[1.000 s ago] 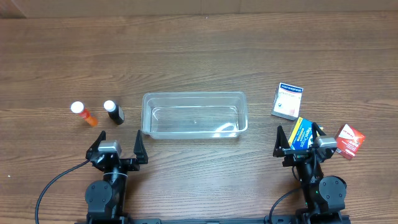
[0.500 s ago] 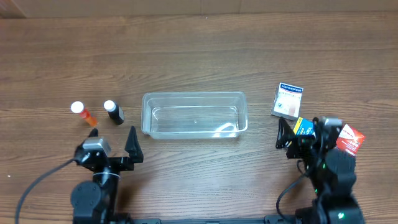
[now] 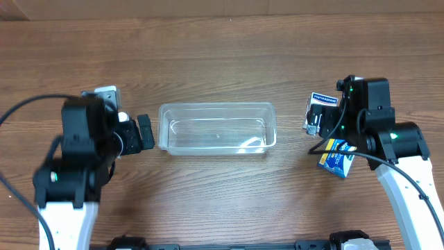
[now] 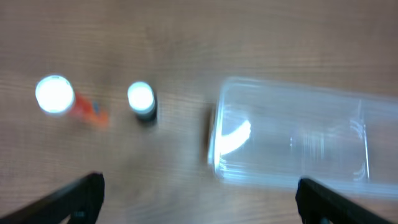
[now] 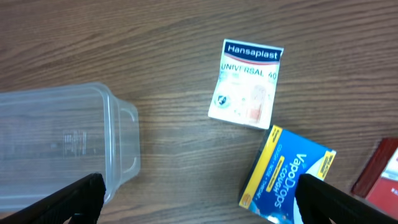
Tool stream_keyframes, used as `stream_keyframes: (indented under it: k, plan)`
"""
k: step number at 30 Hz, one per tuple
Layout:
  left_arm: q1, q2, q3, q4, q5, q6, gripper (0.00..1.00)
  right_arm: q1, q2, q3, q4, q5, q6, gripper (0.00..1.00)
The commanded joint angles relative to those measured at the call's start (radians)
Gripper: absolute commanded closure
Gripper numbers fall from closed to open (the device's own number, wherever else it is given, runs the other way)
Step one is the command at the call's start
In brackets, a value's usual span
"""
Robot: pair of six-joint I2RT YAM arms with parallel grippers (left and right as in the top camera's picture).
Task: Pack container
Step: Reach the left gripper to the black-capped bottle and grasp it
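Note:
The clear plastic container (image 3: 217, 128) stands empty at the table's middle; it also shows in the left wrist view (image 4: 292, 140) and the right wrist view (image 5: 56, 143). My left gripper (image 4: 199, 202) is open and empty, hovering above the table left of the container. Ahead of it are an orange bottle (image 4: 56, 96) and a black bottle (image 4: 142, 99), both white-capped. My right gripper (image 5: 199, 199) is open and empty, hovering right of the container. Near it are a white Hansaplast box (image 5: 245, 84), a blue-yellow VapoDrops box (image 5: 286, 177) and a red box (image 5: 379, 171).
In the overhead view the left arm (image 3: 76, 160) covers the bottles. The right arm (image 3: 378, 132) covers the red box and part of the Hansaplast box (image 3: 323, 101) and blue box (image 3: 336, 162). Bare wooden tabletop lies beyond the container.
Both arms have lifted from the front edge and swung forward: the left over the bottles, the right over the boxes. The objects have not moved.

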Motion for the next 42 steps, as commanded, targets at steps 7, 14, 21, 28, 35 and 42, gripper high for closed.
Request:
stream_keyframes:
  k: [7, 14, 21, 28, 35, 42]
  plan:
    - [0.114, 0.226, 0.278, -0.128, 0.035, 0.006, 0.0, 0.003, -0.006, 0.045, -0.014, -0.001, -0.003, 0.0]
    - [0.175, 0.483, 0.306, -0.124, 0.022, 0.05, 0.0, 0.003, -0.006, 0.045, -0.013, -0.001, -0.003, 0.0]
    - [0.175, 0.711, 0.306, -0.06, 0.022, 0.053, 0.0, 0.003, -0.006, 0.044, -0.013, -0.001, -0.003, 0.0]
    - [0.176, 0.818, 0.306, -0.055, 0.019, 0.053, 0.15, 0.003, -0.005, 0.044, -0.013, -0.001, -0.003, 0.0]
    - [0.176, 0.842, 0.306, -0.057, 0.018, 0.053, 0.41, 0.003, -0.005, 0.043, -0.014, -0.001, -0.003, 0.0]
    - [0.176, 0.842, 0.306, -0.057, 0.018, 0.053, 0.69, 0.003, -0.005, 0.041, -0.014, -0.001, -0.003, 0.0]
